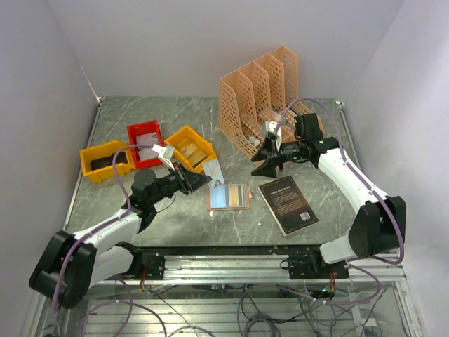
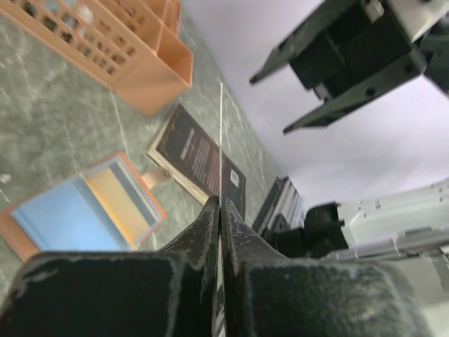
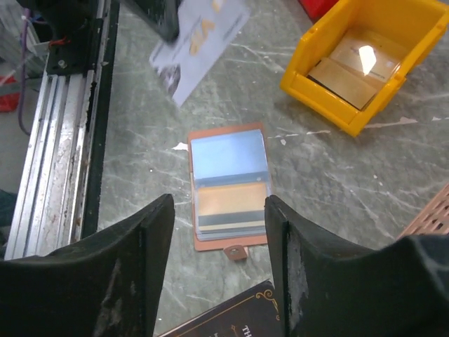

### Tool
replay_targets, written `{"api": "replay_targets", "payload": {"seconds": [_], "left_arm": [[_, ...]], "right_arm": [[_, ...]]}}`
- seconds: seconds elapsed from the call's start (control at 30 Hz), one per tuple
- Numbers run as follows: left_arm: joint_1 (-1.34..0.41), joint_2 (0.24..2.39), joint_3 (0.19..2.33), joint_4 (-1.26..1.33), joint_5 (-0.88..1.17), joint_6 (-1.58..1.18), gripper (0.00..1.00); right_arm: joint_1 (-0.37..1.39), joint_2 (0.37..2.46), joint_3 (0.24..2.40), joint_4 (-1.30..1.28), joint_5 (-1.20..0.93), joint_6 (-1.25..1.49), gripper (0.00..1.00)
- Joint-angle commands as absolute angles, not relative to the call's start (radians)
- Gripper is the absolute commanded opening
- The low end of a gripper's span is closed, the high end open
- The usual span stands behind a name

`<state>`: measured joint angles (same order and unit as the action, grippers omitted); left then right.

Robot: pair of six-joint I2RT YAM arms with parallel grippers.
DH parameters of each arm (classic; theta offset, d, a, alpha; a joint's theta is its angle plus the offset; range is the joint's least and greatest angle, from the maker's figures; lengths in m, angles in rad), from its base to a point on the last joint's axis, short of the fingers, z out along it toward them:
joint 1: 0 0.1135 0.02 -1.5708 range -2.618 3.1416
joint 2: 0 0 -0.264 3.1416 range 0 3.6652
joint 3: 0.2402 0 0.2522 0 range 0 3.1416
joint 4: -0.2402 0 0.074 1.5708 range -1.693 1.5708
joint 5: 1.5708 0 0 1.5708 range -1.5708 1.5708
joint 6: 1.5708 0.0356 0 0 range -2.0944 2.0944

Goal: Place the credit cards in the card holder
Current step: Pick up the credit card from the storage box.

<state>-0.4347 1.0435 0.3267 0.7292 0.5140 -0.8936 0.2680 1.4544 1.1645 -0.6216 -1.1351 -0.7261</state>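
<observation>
The card holder (image 1: 229, 196) lies open on the table, salmon rim and pale blue inner faces up, with a tan credit card (image 3: 231, 202) in its right-hand pocket. My left gripper (image 1: 201, 180) hovers just left of it, shut on a pale credit card (image 1: 212, 170). In the left wrist view that card (image 2: 222, 133) shows edge-on as a thin line rising from my gripper (image 2: 220, 205). My right gripper (image 1: 261, 159) hangs above the table to the holder's right, open. In the right wrist view the holder (image 3: 229, 158) lies below and between the spread fingers of my gripper (image 3: 219, 208), apart from them.
A black book (image 1: 287, 203) lies right of the holder. The peach lattice organizer (image 1: 259, 98) stands behind. Two yellow bins (image 1: 105, 160) (image 1: 191, 147) and a red bin (image 1: 145, 142) sit at the left; the nearer yellow bin (image 3: 358, 60) holds more cards (image 3: 344, 77).
</observation>
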Motion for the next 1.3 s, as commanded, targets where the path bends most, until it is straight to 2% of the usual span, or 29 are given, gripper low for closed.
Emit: {"api": "replay_targets", "payload": {"seconds": [0.0, 0.1, 0.17, 0.23, 0.33, 0.5, 0.7, 0.87, 1.07, 1.17, 1.27], "left_arm": [[-0.49, 1.12, 0.301, 0.989, 0.612, -0.883, 0.07], [-0.522, 1.167, 0.307, 1.032, 0.668, -0.87, 0.07], [-0.544, 1.189, 0.32, 1.036, 0.704, -0.852, 0.07], [-0.565, 1.204, 0.339, 1.016, 0.723, -0.819, 0.07], [-0.595, 1.211, 0.388, 0.876, 0.699, -0.732, 0.07], [-0.61, 1.253, 0.433, 0.901, 0.67, -0.757, 0.07], [-0.61, 1.348, 0.458, 0.97, 0.566, -0.956, 0.07], [-0.61, 1.359, 0.486, 0.925, 0.471, -1.158, 0.07], [-0.61, 1.301, 0.5, 0.729, 0.329, -1.458, 0.07], [-0.61, 1.259, 0.476, 0.644, 0.269, -1.655, 0.07], [-0.61, 1.22, 0.499, 0.512, 0.262, -1.735, 0.07]], "right_arm": [[0.265, 1.447, 1.167, -0.548, -1.175, -0.661, 0.55], [0.265, 1.467, 1.176, -0.555, -1.233, -0.624, 0.56], [0.266, 1.452, 1.123, -0.469, -1.277, -0.553, 0.56], [0.267, 1.425, 1.046, -0.337, -1.296, -0.457, 0.63], [0.266, 1.426, 1.009, -0.281, -1.351, -0.392, 0.7], [0.27, 1.456, 0.959, -0.155, -1.369, -0.248, 0.72], [0.293, 1.498, 0.896, 0.08, -1.394, 0.049, 0.68], [0.297, 1.507, 0.908, 0.071, -1.347, 0.077, 0.68], [0.263, 1.555, 0.947, 0.026, -1.303, 0.142, 0.68], [0.257, 1.571, 0.947, 0.058, -1.335, 0.204, 0.68], [0.257, 1.561, 0.929, 0.114, -1.356, 0.257, 0.68]]}}
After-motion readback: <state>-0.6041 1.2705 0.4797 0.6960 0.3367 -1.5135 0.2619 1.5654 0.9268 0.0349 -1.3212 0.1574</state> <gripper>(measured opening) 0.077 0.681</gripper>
